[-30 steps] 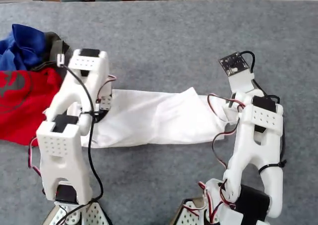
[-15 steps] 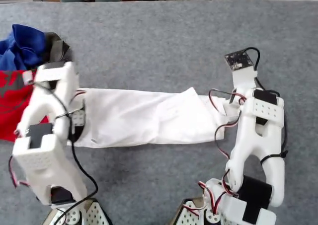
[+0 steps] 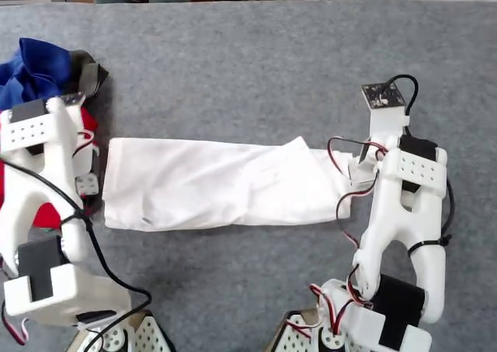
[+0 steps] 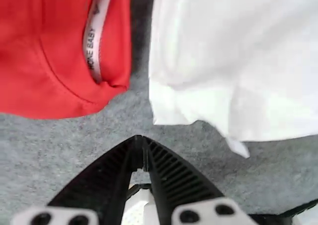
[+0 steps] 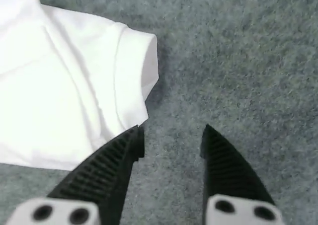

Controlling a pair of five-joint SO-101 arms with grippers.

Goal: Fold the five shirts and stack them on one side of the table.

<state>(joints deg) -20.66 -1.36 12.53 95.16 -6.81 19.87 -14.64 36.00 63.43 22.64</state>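
White shirt (image 3: 217, 182): long folded strip, flat on grey table (image 3: 256, 64).
Left gripper (image 4: 140, 139): pressed together, empty.
Right gripper (image 5: 173, 130): spread, beside shirt.

Your high camera sits off the arms and looks almost straight down over the gray table (image 3: 256, 64), far enough back to take in both arms and the whole white shirt (image 3: 217, 185). Your left wrist camera rides just behind the left hand (image 4: 141, 140) and looks down close at the table, catching one end of the white shirt beside the red shirt (image 4: 44, 51). Your right wrist camera looks down past the right hand (image 5: 173, 133), close on the shirt's other end. Both wrist views share that white shirt with the high view.
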